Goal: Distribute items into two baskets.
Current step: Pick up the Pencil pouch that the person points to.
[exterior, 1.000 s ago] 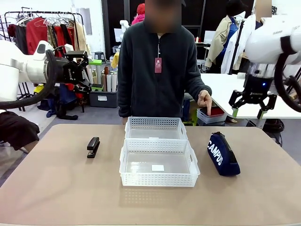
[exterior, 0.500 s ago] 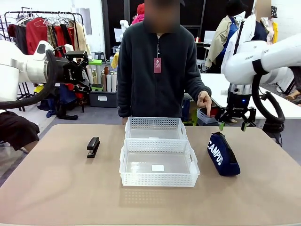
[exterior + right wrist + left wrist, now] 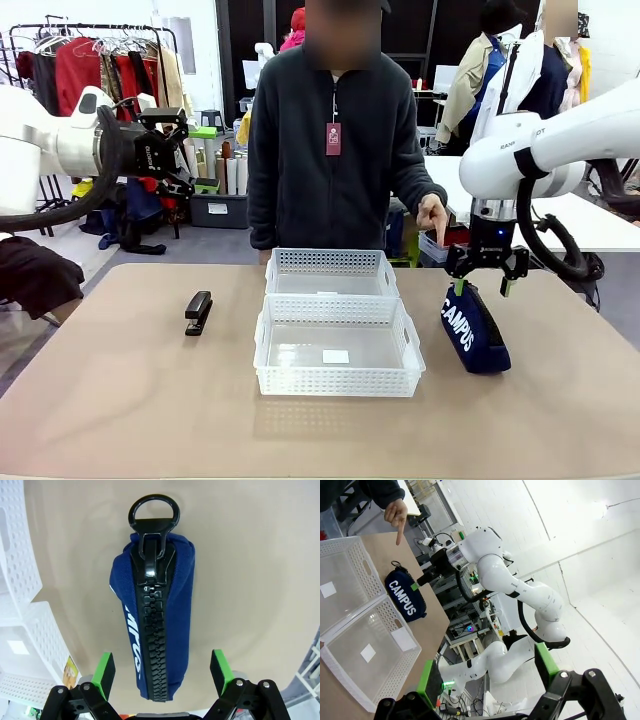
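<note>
The navy CAMPUS pouch (image 3: pixel 473 328) lies on the table, right of the two baskets. My right gripper (image 3: pixel 482 285) hangs open just above its far end. In the right wrist view the pouch (image 3: pixel 155 615) lies zip-up between the spread green pads (image 3: pixel 104 672), not touched. The black stapler (image 3: pixel 198 312) lies left of the baskets. The far basket (image 3: pixel 330 272) and the near basket (image 3: pixel 338 372) stand end to end and hold nothing. My left gripper (image 3: pixel 168 150) is held high at the left, open, as its wrist view (image 3: pixel 487 672) shows.
A person stands at the far side, one hand (image 3: pixel 435 215) pointing down towards the pouch. Bare tabletop (image 3: pixel 120 400) spreads in front of and around the baskets. In the right wrist view, the basket wall (image 3: pixel 20 580) runs along the left.
My right arm has swung down and leftward from high at the right to just over the pouch's far end. The left arm, items and baskets have not moved.
</note>
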